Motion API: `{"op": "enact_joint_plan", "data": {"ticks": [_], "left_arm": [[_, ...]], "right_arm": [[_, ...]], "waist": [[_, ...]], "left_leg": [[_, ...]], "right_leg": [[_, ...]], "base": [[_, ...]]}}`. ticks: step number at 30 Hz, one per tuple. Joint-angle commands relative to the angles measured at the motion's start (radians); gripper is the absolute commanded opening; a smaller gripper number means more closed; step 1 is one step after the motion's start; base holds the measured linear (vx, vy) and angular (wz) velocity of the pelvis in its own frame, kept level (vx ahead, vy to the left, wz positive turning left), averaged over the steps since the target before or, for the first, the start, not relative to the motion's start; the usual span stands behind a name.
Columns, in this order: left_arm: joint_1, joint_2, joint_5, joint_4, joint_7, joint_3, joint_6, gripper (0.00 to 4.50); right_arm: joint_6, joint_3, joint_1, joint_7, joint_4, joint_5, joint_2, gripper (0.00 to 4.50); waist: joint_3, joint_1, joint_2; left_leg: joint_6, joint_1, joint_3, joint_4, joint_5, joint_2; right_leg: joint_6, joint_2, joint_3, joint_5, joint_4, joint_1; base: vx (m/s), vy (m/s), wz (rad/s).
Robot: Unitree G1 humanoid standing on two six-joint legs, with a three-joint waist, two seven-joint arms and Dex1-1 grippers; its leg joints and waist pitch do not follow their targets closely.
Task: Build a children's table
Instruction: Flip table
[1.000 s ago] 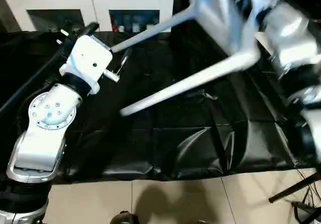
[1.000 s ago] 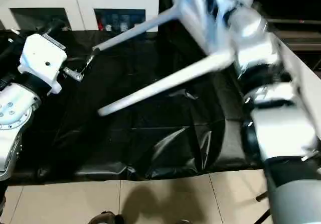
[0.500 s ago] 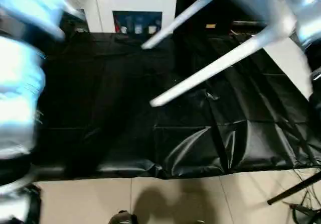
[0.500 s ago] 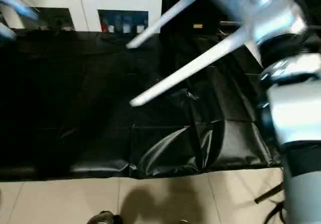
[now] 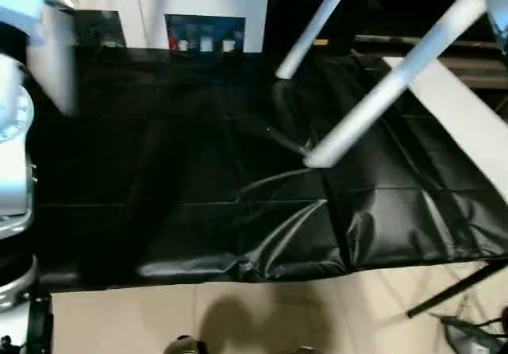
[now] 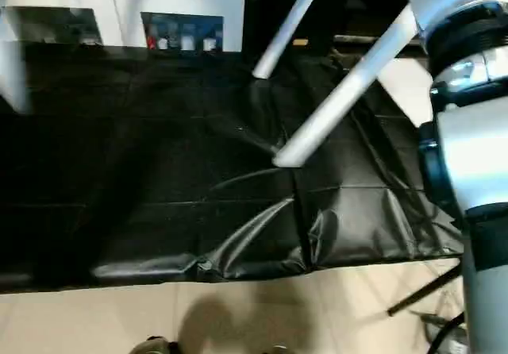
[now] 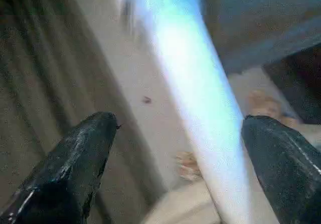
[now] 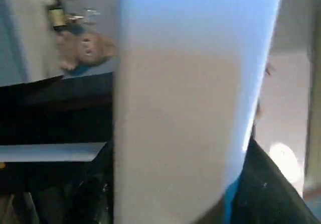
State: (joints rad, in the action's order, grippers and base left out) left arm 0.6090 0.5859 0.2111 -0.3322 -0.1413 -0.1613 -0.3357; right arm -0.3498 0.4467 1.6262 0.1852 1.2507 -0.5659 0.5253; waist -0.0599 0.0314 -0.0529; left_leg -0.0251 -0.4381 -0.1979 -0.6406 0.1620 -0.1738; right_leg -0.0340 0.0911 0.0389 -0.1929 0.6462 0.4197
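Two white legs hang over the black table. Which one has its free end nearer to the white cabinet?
The thinner-looking leg; its tip ends nearer the cabinet than the thicker-looking leg's does.

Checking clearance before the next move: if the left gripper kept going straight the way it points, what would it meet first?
Probably the white table leg, which crosses between the open left gripper fingers just ahead. Depth is unclear, so contact distance can't be judged.

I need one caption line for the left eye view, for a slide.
Two white table legs slant above the black-draped work table, white cabinet behind.
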Motion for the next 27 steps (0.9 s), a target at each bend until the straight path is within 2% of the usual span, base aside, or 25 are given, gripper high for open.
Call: {"op": "enact_joint_plan", "data": {"ticks": [1, 2, 3, 4, 7, 11, 12, 13, 15, 17, 18, 20, 22, 23, 24, 25, 27], "left_arm": [[-0.040, -0.034, -0.014, -0.017, -0.024, 0.051, -0.061, 4.50], [-0.040, -0.034, -0.014, -0.017, -0.024, 0.051, -0.061, 4.50], [-0.052, -0.043, -0.014, -0.022, -0.023, 0.056, -0.079, 4.50], [-0.072, -0.051, -0.007, -0.026, -0.020, 0.060, -0.098, 4.50], [-0.097, -0.056, 0.009, -0.031, -0.013, 0.065, -0.115, 4.50], [-0.119, -0.054, 0.021, -0.024, -0.016, 0.052, -0.120, 4.50], [-0.123, -0.049, 0.026, -0.022, -0.017, 0.050, -0.123, 4.50], [-0.123, -0.049, 0.027, -0.022, -0.017, 0.050, -0.123, 4.50], [-0.123, -0.044, 0.023, -0.023, -0.021, 0.050, -0.125, 4.50], [-0.124, -0.046, 0.023, -0.024, -0.018, 0.047, -0.127, 4.50], [-0.129, -0.051, 0.013, -0.026, -0.023, 0.037, -0.137, 4.50], [-0.137, -0.046, 0.014, -0.026, -0.028, 0.029, -0.140, 4.50], [-0.142, -0.039, 0.019, -0.024, -0.028, 0.023, -0.136, 4.50], [-0.149, -0.027, 0.021, -0.018, -0.030, 0.009, -0.128, 4.50], [-0.150, -0.026, 0.021, -0.017, -0.030, 0.008, -0.127, 4.50], [-0.153, -0.018, 0.024, -0.013, -0.031, 0.002, -0.124, 4.50], [-0.157, -0.007, 0.030, -0.009, -0.031, -0.004, -0.121, 4.50]], "right_arm": [[-0.010, 0.014, 0.013, 0.022, 0.030, -0.020, -0.015, 1.67], [-0.010, 0.014, 0.013, 0.022, 0.030, -0.020, -0.015, 1.59], [-0.012, 0.015, 0.011, 0.024, 0.032, -0.019, -0.024, 1.57], [-0.017, 0.018, 0.006, 0.025, 0.035, -0.021, -0.041, 1.57], [-0.023, 0.018, -0.009, 0.032, 0.039, -0.020, -0.066, 1.57], [-0.047, 0.002, -0.041, 0.044, 0.043, 0.004, -0.111, 1.57], [-0.060, -0.016, -0.053, 0.049, 0.044, 0.027, -0.125, 1.57], [-0.063, -0.019, -0.054, 0.052, 0.044, 0.030, -0.126, 1.92], [-0.113, -0.059, -0.083, 0.099, 0.038, 0.082, -0.146, 2.27], [-0.130, -0.077, -0.094, 0.119, 0.036, 0.105, -0.153, 2.33], [-0.158, -0.125, -0.121, 0.127, 0.027, 0.159, -0.165, 2.45], [-0.186, -0.150, -0.144, 0.118, 0.014, 0.182, -0.168, 2.68], [-0.206, -0.155, -0.155, 0.107, 0.005, 0.186, -0.167, 2.83], [-0.268, -0.139, -0.178, 0.067, -0.024, 0.169, -0.155, 2.95], [-0.272, -0.138, -0.179, 0.064, -0.026, 0.167, -0.154, 3.06], [-0.313, -0.128, -0.191, 0.028, -0.048, 0.154, -0.144, 3.13], [-0.384, -0.121, -0.209, -0.045, -0.091, 0.129, -0.125, 3.30]], "waist": [[0.065, -0.011, 0.013], [0.068, -0.013, 0.013], [0.068, -0.006, 0.019], [0.063, -0.011, 0.011], [0.064, -0.011, 0.010], [0.061, -0.017, 0.008], [0.060, -0.018, 0.011], [0.061, -0.023, 0.011], [0.063, -0.028, 0.013], [0.066, -0.031, 0.012], [0.065, -0.030, 0.015], [0.067, -0.030, 0.012], [0.068, -0.028, 0.012], [0.070, -0.029, 0.011], [0.069, -0.026, 0.011], [0.070, -0.027, 0.014], [0.070, -0.027, 0.011]], "left_leg": [[-0.099, 0.044, 0.037, 0.082, 0.498, -0.047], [-0.096, 0.044, 0.036, 0.081, 0.480, -0.048], [-0.092, 0.050, 0.034, 0.078, 0.454, -0.048], [-0.085, 0.042, 0.033, 0.081, 0.453, -0.047], [-0.083, 0.043, 0.033, 0.081, 0.441, -0.047], [-0.087, 0.044, 0.036, 0.083, 0.469, -0.047], [-0.094, 0.046, 0.037, 0.084, 0.491, -0.047], [-0.100, 0.047, 0.040, 0.084, 0.508, -0.047], [-0.101, 0.049, 0.041, 0.083, 0.516, -0.047], [-0.095, 0.050, 0.043, 0.084, 0.519, -0.049], [-0.093, 0.050, 0.041, 0.085, 0.514, -0.049], [-0.088, 0.049, 0.040, 0.084, 0.496, -0.048], [-0.087, 0.049, 0.040, 0.084, 0.484, -0.049], [-0.085, 0.050, 0.039, 0.083, 0.483, -0.048], [-0.087, 0.050, 0.039, 0.084, 0.480, -0.048], [-0.089, 0.049, 0.038, 0.083, 0.476, -0.046], [-0.094, 0.047, 0.038, 0.084, 0.465, -0.045]], "right_leg": [[0.175, 0.030, -0.027, -0.276, -0.069, -0.006], [0.177, 0.033, -0.029, -0.254, -0.065, -0.011], [0.181, 0.031, -0.029, -0.225, -0.065, -0.008], [0.180, 0.029, -0.030, -0.226, -0.064, -0.010], [0.177, 0.029, -0.029, -0.221, -0.064, -0.012], [0.171, 0.029, -0.029, -0.247, -0.066, -0.011], [0.167, 0.031, -0.029, -0.270, -0.069, -0.009], [0.164, 0.031, -0.028, -0.282, -0.069, -0.008], [0.164, 0.032, -0.029, -0.267, -0.071, -0.008], [0.169, 0.031, -0.027, -0.244, -0.069, -0.010], [0.176, 0.029, -0.027, -0.226, -0.069, -0.009], [0.183, 0.029, -0.027, -0.208, -0.066, -0.012], [0.184, 0.030, -0.027, -0.197, -0.065, -0.014], [0.187, 0.027, -0.026, -0.196, -0.065, -0.013], [0.187, 0.028, -0.025, -0.197, -0.065, -0.013], [0.186, 0.028, -0.026, -0.197, -0.064, -0.013], [0.177, 0.029, -0.025, -0.202, -0.064, -0.016]], "base": [[0.000, 0.000, 0.00], [0.000, 0.000, 0.00], [0.000, 0.000, 0.00], [0.000, 0.000, 0.00], [0.000, 0.000, 0.00], [0.000, 0.000, 0.00], [0.000, 0.000, 0.00], [0.000, 0.000, 0.00], [0.000, 0.000, 0.00], [0.000, 0.000, 0.00], [0.000, 0.000, 0.00], [0.000, 0.000, 0.00], [0.000, 0.000, 0.00], [0.000, 0.000, 0.00], [0.000, 0.000, 0.00], [0.000, 0.000, 0.00], [0.000, 0.000, 0.00]]}}
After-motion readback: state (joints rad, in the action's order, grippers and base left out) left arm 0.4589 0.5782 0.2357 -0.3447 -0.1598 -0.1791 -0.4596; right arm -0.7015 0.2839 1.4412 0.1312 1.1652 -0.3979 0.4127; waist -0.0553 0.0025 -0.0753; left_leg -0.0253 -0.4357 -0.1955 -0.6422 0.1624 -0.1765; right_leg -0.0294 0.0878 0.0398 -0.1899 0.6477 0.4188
